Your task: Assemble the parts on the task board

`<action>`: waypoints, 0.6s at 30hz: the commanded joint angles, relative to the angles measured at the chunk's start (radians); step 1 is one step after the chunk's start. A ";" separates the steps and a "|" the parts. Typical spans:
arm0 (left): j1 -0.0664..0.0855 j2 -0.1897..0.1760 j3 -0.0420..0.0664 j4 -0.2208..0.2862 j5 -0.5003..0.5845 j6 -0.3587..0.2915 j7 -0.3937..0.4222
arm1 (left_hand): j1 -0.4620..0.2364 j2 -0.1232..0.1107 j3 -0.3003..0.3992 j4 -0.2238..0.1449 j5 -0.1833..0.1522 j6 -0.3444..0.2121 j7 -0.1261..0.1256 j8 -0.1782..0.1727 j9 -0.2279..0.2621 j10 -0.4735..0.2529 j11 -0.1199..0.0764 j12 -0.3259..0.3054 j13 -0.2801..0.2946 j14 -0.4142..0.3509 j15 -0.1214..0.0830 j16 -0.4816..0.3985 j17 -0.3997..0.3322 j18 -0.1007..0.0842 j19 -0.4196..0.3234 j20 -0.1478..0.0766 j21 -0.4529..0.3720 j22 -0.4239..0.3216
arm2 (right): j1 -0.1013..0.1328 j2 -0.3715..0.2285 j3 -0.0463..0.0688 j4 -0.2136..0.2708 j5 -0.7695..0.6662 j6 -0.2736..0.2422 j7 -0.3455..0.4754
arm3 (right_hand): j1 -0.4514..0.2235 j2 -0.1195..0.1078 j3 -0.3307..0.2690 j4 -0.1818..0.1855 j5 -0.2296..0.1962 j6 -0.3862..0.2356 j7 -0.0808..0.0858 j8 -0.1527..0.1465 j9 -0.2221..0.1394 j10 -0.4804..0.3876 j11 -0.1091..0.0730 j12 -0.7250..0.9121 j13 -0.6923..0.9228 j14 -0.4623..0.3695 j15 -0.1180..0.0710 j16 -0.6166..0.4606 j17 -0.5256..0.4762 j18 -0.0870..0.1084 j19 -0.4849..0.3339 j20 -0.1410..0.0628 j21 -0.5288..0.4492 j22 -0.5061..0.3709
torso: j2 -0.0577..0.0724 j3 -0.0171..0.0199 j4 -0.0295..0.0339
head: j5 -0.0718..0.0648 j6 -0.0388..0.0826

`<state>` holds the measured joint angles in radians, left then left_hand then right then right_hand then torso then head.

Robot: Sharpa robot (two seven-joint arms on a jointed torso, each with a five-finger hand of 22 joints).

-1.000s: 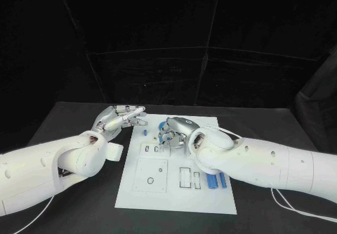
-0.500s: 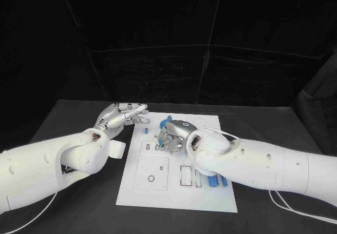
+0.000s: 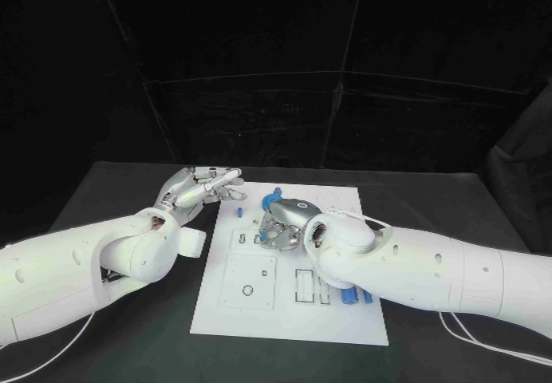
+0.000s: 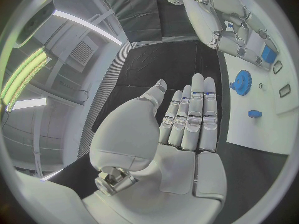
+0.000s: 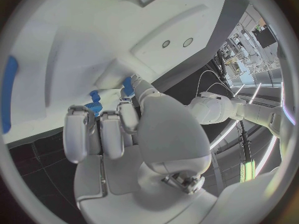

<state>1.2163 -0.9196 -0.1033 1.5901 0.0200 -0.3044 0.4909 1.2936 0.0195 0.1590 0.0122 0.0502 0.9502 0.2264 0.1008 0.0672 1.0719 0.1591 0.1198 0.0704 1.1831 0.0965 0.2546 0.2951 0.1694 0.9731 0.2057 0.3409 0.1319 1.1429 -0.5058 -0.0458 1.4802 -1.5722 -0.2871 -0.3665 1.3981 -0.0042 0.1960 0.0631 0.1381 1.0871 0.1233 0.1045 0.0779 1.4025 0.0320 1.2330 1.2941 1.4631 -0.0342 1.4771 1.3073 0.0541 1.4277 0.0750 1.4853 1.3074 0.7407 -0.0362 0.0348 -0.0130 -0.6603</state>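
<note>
The white task board (image 3: 253,319) lies in the middle of the black table. My right hand (image 3: 286,223) hovers low over the board's far half, fingers curled down around a small blue part (image 4: 268,54); blue shows at its fingertips (image 5: 94,102). A blue gear (image 4: 241,81) stands on the board just beyond that hand, and a small blue piece (image 3: 238,213) lies near the board's left edge. My left hand (image 3: 203,188) is raised off the board's far left corner, palm flat, fingers (image 4: 194,115) straight, holding nothing.
Two long blue pieces (image 3: 352,297) lie side by side on the board's near right part, beside my right forearm. Outlined slots (image 3: 304,289) mark the board's near half. Black table (image 3: 115,199) surrounds the board, with dark curtains behind.
My right hand has slid a little toward me and to the left over the board. My left hand's fingers have stayed as they were.
</note>
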 commanded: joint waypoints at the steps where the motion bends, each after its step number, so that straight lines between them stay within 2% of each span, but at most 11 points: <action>1: 0.002 0.001 0.001 0.000 0.003 0.010 0.009 | 0.007 0.005 0.000 -0.004 0.005 -0.002 -0.005 0.000 0.000 -0.002 -0.002 0.000 -0.001 -0.010 0.000 -0.005 0.001 0.013 -0.004 0.002 -0.003 -0.001 | -0.002 0.000 -0.003 0.001 -0.015 0.050 -0.008 | -0.012 -0.001 0.004 -0.001 0.006 0.020 -0.011 0.001 0.000 0.000 -0.004 -0.004 -0.001 0.071 -0.005 -0.004 0.096 -0.011 0.007 0.000 0.002 0.078 | 0.000 -0.0004 0.0001 | 0.000 -0.002; 14: 0.002 0.001 0.001 0.000 0.003 0.012 0.008 | 0.007 0.005 0.000 -0.004 0.005 -0.002 -0.005 0.000 0.000 -0.002 -0.002 0.000 -0.001 -0.010 0.000 -0.005 0.001 0.013 -0.004 0.002 -0.003 -0.001 | -0.005 -0.005 -0.003 0.006 -0.045 0.060 -0.027 | -0.030 -0.020 0.003 -0.001 0.007 0.013 -0.009 -0.005 -0.003 -0.005 -0.002 -0.013 -0.006 0.070 -0.004 -0.008 0.091 -0.010 0.004 0.001 0.000 0.075 | 0.000 -0.0003 0.0010 | -0.002 -0.004; 18: 0.002 0.001 0.001 0.000 0.003 0.013 0.008 | 0.007 0.005 0.000 -0.004 0.005 -0.002 -0.005 0.000 0.000 -0.002 -0.002 0.000 -0.001 -0.010 0.000 -0.005 0.001 0.013 -0.004 0.002 -0.003 -0.001 | -0.006 -0.005 -0.003 0.008 -0.056 0.050 -0.036 | -0.041 -0.033 0.003 0.001 0.024 0.007 -0.006 -0.010 -0.004 -0.010 0.000 -0.021 -0.012 0.069 -0.002 -0.011 0.086 -0.009 0.001 0.002 -0.002 0.070 | 0.000 -0.0004 0.0010 | -0.002 -0.004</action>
<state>1.2163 -0.9195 -0.1034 1.5892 0.0207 -0.3033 0.4900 1.2936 0.0195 0.1590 0.0123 0.0502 0.9503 0.2265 0.1008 0.0672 1.0719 0.1591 0.1198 0.0705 1.1831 0.0965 0.2546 0.2950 0.1695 0.9731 0.2057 0.3409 0.1320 1.1411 -0.5098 -0.0443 1.4888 -1.6072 -0.2661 -0.3778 1.3667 -0.0357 0.1959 0.0632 0.1585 1.0991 0.1167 0.0993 0.0747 1.4001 0.0343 1.2146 1.2824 1.4631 -0.0342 1.4717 1.3080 0.0541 1.4278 0.0749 1.4853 1.3073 0.7405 -0.0367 0.0357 -0.0151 -0.6644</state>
